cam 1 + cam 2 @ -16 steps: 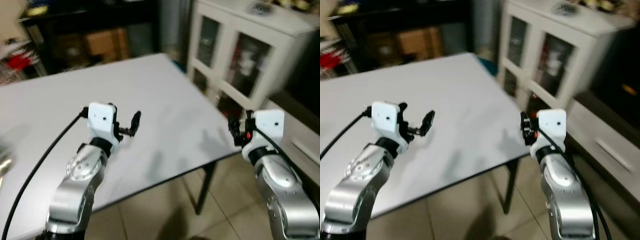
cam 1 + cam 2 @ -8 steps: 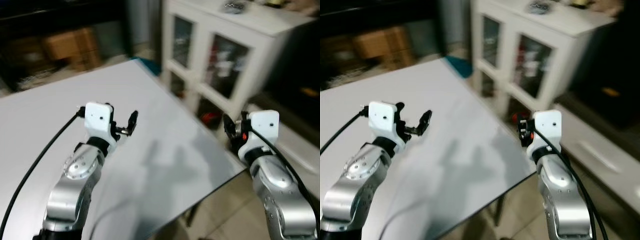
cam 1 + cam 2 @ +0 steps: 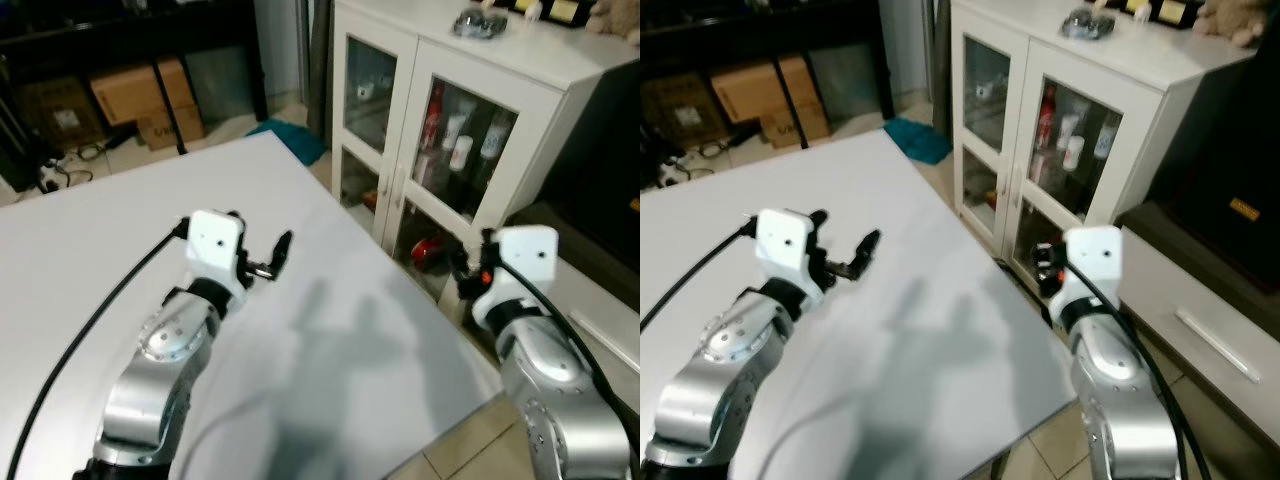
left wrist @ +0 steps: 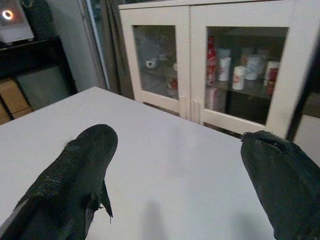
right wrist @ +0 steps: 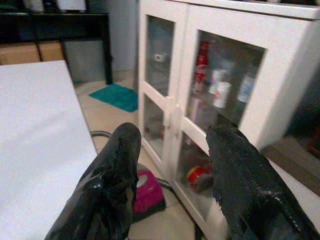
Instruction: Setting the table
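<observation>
The white table [image 3: 330, 330] has a bare top in front of me, its right edge running toward the cabinet. My left gripper [image 3: 262, 262] hovers a little above the tabletop, open, with its black fingers [image 4: 85, 165] wide apart and nothing between them. My right gripper [image 3: 465, 272] is held just beyond the table's right edge, above the floor. It is open too, and its fingers [image 5: 117, 165] frame the cabinet doors and hold nothing.
A white cabinet [image 3: 450, 110] with glass doors, with bottles and cups inside, stands close to the table's right side. A low pale bench [image 3: 1200, 330] runs to its right. Cardboard boxes [image 3: 140, 95] sit under a black shelf at the back. A teal mat [image 5: 117, 96] and a pink object [image 5: 147, 192] lie on the floor.
The whole picture has shifted as the camera turned and drew nearer to the cabinet, and the blur has gone. Both arms keep the same raised pose, grippers unchanged.
</observation>
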`<state>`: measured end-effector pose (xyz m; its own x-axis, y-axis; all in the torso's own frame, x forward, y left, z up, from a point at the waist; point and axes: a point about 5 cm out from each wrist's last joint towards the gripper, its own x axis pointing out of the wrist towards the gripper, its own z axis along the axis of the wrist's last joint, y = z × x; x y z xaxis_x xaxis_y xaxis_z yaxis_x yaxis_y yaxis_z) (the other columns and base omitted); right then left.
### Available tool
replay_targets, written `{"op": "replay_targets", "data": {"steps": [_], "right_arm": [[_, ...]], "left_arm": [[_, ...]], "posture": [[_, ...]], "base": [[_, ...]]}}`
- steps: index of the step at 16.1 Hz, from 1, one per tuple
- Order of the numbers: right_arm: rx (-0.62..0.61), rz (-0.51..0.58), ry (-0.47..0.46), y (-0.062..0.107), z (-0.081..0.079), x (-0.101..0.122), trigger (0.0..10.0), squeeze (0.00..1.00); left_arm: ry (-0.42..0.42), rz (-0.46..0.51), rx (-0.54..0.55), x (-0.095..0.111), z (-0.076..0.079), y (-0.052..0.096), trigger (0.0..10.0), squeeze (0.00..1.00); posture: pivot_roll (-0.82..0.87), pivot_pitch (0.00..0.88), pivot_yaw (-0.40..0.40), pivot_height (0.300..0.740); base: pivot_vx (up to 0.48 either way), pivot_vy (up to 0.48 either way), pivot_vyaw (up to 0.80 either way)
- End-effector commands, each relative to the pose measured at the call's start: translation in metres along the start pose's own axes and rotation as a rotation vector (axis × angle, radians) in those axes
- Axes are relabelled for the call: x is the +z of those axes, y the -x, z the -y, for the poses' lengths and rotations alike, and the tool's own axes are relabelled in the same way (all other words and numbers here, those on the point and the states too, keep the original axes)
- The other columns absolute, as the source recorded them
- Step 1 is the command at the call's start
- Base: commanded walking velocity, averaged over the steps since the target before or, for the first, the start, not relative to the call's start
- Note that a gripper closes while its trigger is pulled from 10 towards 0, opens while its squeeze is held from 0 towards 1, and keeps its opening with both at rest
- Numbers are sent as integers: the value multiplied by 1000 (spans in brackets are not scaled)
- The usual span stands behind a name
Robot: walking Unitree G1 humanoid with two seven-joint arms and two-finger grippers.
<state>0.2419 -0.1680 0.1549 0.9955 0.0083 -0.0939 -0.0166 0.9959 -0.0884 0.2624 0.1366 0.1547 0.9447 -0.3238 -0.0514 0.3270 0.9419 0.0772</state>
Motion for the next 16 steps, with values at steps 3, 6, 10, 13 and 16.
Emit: {"op": "replay_targets", "data": {"steps": [3,6,10,13,16], "right_arm": [[-81,-27,9,1,6,-3,10000,0],[-93,-53,5,0,7,-5,10000,0],[-93,-53,5,0,7,-5,10000,0],[-93,-53,5,0,7,-5,10000,0],[-93,-53,5,0,7,-5,10000,0]], "left_arm": [[-33,8,25,3,-7,-1,10000,0],[-35,10,24,4,-7,-2,10000,0],[-35,10,24,4,-7,-2,10000,0],[-35,10,24,4,-7,-2,10000,0],[-35,10,24,4,-7,-2,10000,0]], "posture": [[-45,0,39,740],[-49,0,43,740],[-49,0,43,740],[-49,0,43,740],[-49,0,43,740]], "base": [[0,0,0],[0,0,0],[0,0,0],[0,0,0],[0,0,0]]}}
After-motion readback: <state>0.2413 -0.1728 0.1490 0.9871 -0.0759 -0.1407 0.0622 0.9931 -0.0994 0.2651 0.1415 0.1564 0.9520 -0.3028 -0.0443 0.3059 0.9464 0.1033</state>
